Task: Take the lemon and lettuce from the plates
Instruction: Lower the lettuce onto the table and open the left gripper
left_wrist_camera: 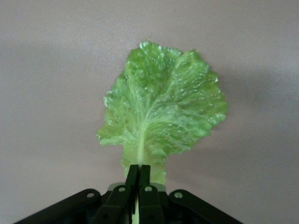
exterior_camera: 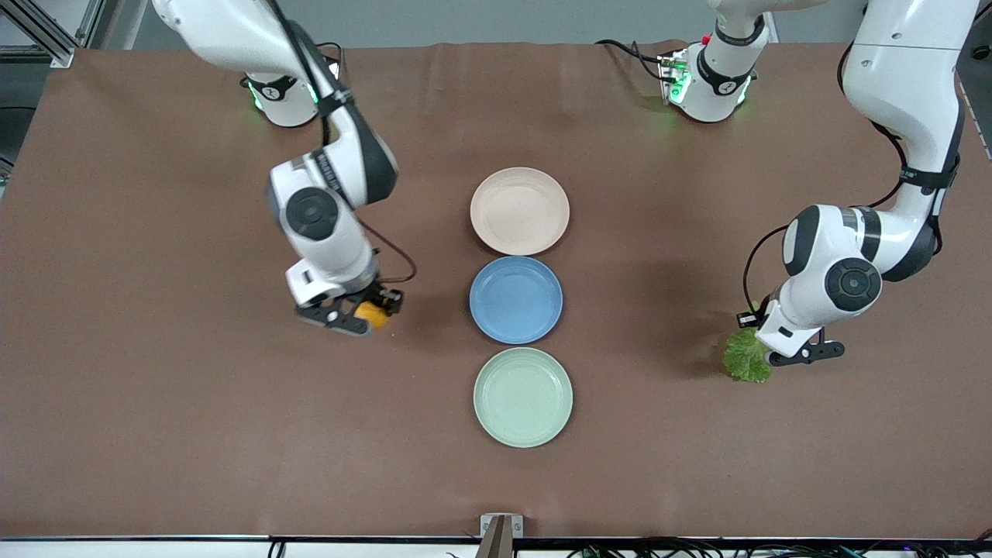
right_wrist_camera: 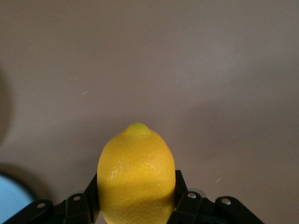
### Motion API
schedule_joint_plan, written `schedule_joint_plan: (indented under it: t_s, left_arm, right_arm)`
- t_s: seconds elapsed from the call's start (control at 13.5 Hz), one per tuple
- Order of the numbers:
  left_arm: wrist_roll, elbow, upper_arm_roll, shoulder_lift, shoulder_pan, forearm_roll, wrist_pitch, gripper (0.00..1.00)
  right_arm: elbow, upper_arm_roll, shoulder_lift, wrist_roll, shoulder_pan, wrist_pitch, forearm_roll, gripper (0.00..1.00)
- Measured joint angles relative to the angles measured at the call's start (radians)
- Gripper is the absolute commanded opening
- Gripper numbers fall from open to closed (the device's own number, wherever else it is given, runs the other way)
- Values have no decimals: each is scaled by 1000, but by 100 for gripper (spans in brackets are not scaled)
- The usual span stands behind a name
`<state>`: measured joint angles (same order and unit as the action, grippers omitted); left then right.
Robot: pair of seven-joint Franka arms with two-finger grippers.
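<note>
Right end effector (exterior_camera: 364,314) pinching the lemon (exterior_camera: 373,313) between its fingers, nub end pointing away from the wrist, held over bare bench toward the right arm's end, beside the blue plate (exterior_camera: 516,300). Left end effector (exterior_camera: 763,358) pressed together on the lettuce (exterior_camera: 746,356) stem, leaf hanging flat out past the fingertips, over bare bench toward the left arm's end. Three plates in a row down the middle, all empty: beige-pink plate (exterior_camera: 519,210) farthest from the front camera, blue in the middle, mint green plate (exterior_camera: 523,397) nearest. Bench (exterior_camera: 155,426) covered in brown matte sheet; aluminium framing at one corner, cables along the front edge. Both arms bent at the elbow, wrists angled down, bases at the top edge with green lights on.
</note>
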<state>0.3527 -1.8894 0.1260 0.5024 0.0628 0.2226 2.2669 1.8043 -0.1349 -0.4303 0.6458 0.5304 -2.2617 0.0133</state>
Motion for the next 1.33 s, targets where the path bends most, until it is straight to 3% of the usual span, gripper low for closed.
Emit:
schedule_joint_plan:
  t_s: [0.07,0.15,0.22,0.3,0.52,0.81,1.04,1.33]
  left_arm:
    - [1,-1,0,4,1,0,6,15]
    - [2,-4,2,6,1,0,7,39]
    - [2,-7,5,7,0,0,7,95]
    - [1,-8,9,8,-2,0,7,100]
    - [21,2,27,-2,-2,0,17,100]
    - [34,65,34,-137,0,0,-66,100]
    - [33,202,62,-218,0,0,-269,100]
    - [-65,421,72,-235,3,-1,-476,100]
  right_arm:
    - [4,0,0,-87,-48,0,0,1]
    - [8,1,-1,-169,-92,0,0,1]
    - [15,1,-1,-246,-134,0,0,1]
    - [23,2,-2,-319,-174,-1,0,1]
    - [61,4,-7,-495,-276,-21,0,1]
    - [114,8,-27,-632,-318,-73,33,1]
    - [128,11,-43,-725,-319,-84,100,1]
    - [129,12,-62,-748,-322,-99,103,1]
